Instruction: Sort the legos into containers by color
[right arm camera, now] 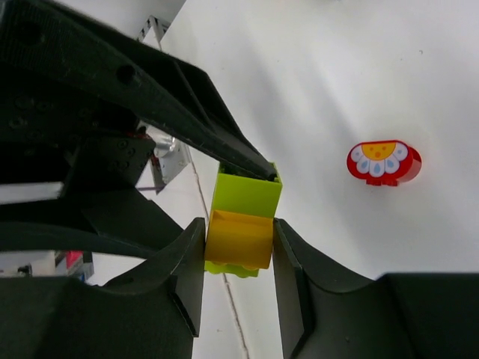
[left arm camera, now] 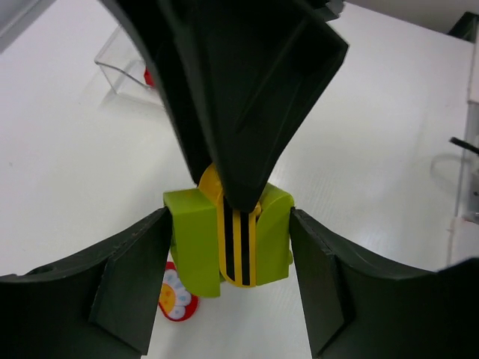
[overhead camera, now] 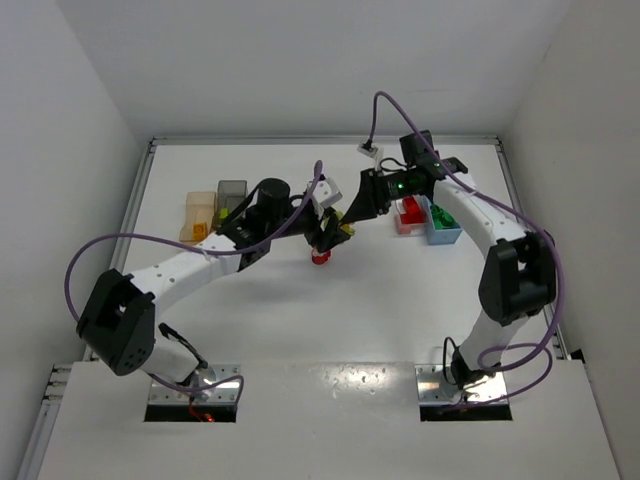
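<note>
We have both hands on one joined pair of bricks, held in the air just above the red brick [overhead camera: 320, 258] that lies flat on the table [overhead camera: 380, 300]. The left gripper [left arm camera: 228, 247] presses in on the two sides of the green brick [left arm camera: 191, 239], and the right gripper [right arm camera: 238, 239] pinches the yellow brick [right arm camera: 238, 238] stuck to it. We judge the step in hand to be pulling the two apart, and that is where trouble could come. The right fingers hold only a narrow part of the yellow brick, so a skewed pull could let it slip out. If the joint gives suddenly, a brick could jump and drop near the red brick, or bounce toward the wrong bin. The two sets of fingers also sit very close together, so a small twist could knock one against the other. To the right of the red brick stand the clear bin [overhead camera: 408, 215], with red inside, and the blue bin [overhead camera: 443, 228], with green. The orange bin [overhead camera: 198, 215] and grey bin [overhead camera: 232, 192] stand to its left. The table is smooth, white and a little glossy, with metal rails [overhead camera: 140, 200] along its edges and plain white walls [overhead camera: 300, 70] on three sides.
</note>
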You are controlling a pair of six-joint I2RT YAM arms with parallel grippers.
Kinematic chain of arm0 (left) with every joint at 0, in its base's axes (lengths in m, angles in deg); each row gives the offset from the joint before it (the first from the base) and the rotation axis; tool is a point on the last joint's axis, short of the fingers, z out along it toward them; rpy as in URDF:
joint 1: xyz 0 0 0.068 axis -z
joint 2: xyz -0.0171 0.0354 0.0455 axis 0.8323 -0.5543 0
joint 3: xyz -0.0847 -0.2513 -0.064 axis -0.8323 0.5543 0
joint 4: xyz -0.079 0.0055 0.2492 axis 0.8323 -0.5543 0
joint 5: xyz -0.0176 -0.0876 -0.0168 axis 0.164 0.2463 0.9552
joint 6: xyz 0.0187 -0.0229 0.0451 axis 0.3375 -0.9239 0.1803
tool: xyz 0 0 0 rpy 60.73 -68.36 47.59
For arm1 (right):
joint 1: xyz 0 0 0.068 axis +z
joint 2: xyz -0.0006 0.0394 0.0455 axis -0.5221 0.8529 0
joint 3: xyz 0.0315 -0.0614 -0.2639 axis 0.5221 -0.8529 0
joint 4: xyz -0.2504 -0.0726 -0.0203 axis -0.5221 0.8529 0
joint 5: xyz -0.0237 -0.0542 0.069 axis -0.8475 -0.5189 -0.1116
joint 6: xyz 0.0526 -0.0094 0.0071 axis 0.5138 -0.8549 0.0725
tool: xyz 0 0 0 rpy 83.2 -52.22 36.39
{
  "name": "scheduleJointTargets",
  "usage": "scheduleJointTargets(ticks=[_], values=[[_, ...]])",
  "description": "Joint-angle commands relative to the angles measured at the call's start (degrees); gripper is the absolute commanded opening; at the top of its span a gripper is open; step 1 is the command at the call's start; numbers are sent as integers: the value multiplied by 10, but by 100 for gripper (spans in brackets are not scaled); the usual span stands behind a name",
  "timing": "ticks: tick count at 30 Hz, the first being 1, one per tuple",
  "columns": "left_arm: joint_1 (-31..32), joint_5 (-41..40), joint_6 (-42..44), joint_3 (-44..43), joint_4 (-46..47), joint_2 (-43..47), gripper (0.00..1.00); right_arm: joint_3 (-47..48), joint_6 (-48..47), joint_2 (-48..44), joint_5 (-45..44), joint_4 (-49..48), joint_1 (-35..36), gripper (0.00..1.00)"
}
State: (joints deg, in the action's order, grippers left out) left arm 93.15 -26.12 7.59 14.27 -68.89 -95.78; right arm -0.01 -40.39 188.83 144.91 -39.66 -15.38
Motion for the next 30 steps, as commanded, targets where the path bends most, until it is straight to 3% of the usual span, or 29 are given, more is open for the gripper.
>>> scheduleJointTargets(ticks=[1, 6, 9, 13, 15, 17, 18, 24, 30], values=[[-24, 63, -54, -19, -17, 29, 69, -16, -67, -53, 50, 19, -14, 0], [-46, 101, -67, -14, -70, 59, 73, -35, -115, -74, 45, 62, -44, 0], [-78, 126, -74, -44, -112, 59, 82, -41, -147, -79, 60, 93, -60, 0], [-130, 307, -99, -98, -135, -13, 81, -41, -248, -93, 55, 144, -51, 0], [-143, 409, -210, -103, -60, -42, 80, -27, -306, -93, 50, 183, -45, 0], [-149, 453, -367, -69, 138, -56, 80, -14, -335, -87, 57, 201, -45, 0], [-149, 467, -391, -69, 169, -65, 80, -14, -348, -86, 62, 209, -40, 0], [-128, 539, -403, -124, 160, -126, 78, 30, -365, -81, 67, 209, -29, 0], [-108, 526, -373, -118, 124, -133, 77, 42, -365, -81, 79, 215, -18, 0]])
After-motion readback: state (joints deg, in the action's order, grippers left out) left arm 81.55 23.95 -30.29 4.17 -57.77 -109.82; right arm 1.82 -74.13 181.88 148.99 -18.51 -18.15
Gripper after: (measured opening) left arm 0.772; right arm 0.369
